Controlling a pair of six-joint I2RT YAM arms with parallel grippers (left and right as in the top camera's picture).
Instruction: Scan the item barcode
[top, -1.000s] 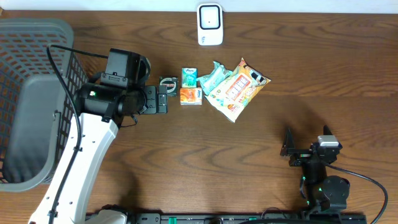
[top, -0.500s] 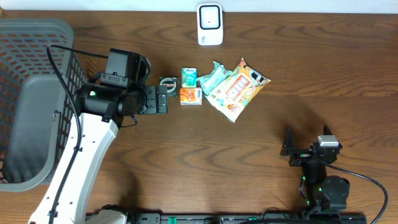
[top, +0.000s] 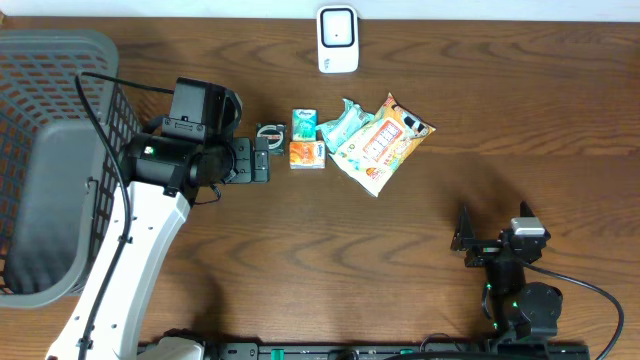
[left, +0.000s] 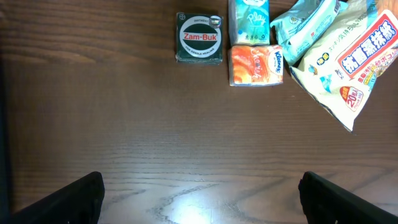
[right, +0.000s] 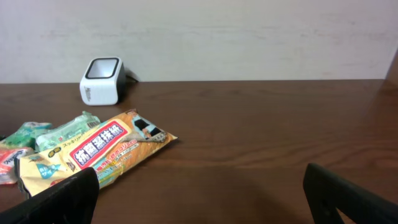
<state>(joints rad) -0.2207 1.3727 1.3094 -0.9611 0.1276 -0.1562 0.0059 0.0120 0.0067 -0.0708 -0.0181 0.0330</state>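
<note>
Overhead: left gripper (top: 262, 160) released, jaws wide, left of centre, just beside Zam-Buk tin (top: 268, 131). Tissue packs (top: 307, 153) and snack bag (top: 383, 145) right of tin, upper centre. Scanner (top: 338, 40) at top edge. Grey basket (top: 70, 40) far left. Right gripper (top: 466, 240) released, empty, lower right.

Left wrist: fingertips (left: 81, 196) at bottom corners, nothing between. Tin upper centre, bag upper right.

Right wrist: jaws wide, empty. Bag lower left, scanner upper left.

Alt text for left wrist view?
Open left hand above a wood table; along the top edge lie a green Zam-Buk tin, an orange Kleenex pack, a green tissue pack, a teal pouch and a white snack bag.
</note>
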